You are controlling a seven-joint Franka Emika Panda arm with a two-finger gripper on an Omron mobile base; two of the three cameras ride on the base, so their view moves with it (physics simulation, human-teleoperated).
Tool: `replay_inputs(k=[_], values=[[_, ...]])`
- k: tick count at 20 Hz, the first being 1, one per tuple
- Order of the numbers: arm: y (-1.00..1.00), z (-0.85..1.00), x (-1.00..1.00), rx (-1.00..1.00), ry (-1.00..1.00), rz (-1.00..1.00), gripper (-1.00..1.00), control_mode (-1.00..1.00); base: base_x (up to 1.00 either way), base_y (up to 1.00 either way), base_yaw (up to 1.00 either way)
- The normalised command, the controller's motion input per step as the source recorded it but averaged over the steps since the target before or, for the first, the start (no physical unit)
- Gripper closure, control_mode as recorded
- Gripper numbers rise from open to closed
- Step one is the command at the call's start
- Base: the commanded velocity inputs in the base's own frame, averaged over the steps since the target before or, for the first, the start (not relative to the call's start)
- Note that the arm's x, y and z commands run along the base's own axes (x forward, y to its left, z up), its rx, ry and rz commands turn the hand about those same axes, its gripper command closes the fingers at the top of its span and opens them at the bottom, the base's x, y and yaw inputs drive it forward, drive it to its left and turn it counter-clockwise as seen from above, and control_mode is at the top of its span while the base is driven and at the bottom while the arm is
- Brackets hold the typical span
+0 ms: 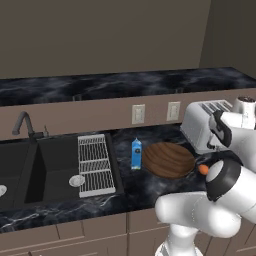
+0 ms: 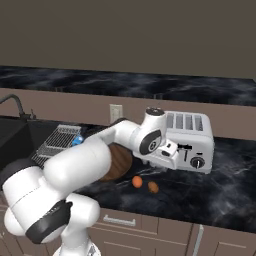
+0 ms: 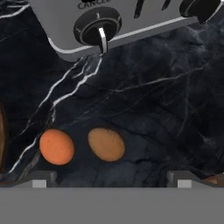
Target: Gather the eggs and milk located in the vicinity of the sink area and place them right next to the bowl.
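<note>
1. Two eggs point(image 3: 81, 146) lie on the worktop point(image 3: 153, 109) just beside the bowl point(image 1: 168, 159) (apparently already delivered).
2. The milk point(image 1: 136, 153) stands upright between bowl and sink point(image 1: 30, 167).
3. The jaws hang above the eggs, spread wide, gripping nothing.

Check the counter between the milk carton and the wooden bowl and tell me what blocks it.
Nothing visible does. The milk stands upright on the bare counter just left of the bowl, already close beside its rim.
</note>
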Motion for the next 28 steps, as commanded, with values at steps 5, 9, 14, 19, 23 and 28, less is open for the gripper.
replay_inputs(k=[5, 9, 14, 19, 23, 28], values=[[0.0, -0.19, 0.0, 0.0, 0.07, 0.01, -1.0, -1.0, 0.0, 0.0, 0.0], [0.0, -0.3, 0.0, 0.0, 0.09, 0.01, -1.0, -1.0, 0.0, 0.0, 0.0], [0.0, -0.19, 0.0, 0.0, 0.0, 0.01, -1.0, -1.0, 0.0, 0.0, 0.0], [0.0, -0.13, 0.0, 0.0, 0.0, 0.1, -1.0, -1.0, 0.0, 0.0, 0.0], [0.0, -0.21, 0.0, 0.0, 0.04, 0.12, -1.0, -1.0, 0.0, 0.0, 0.0], [0.0, -0.32, 0.0, 0.0, 0.05, 0.12, -1.0, -1.0, 0.0, 0.0, 0.0]])
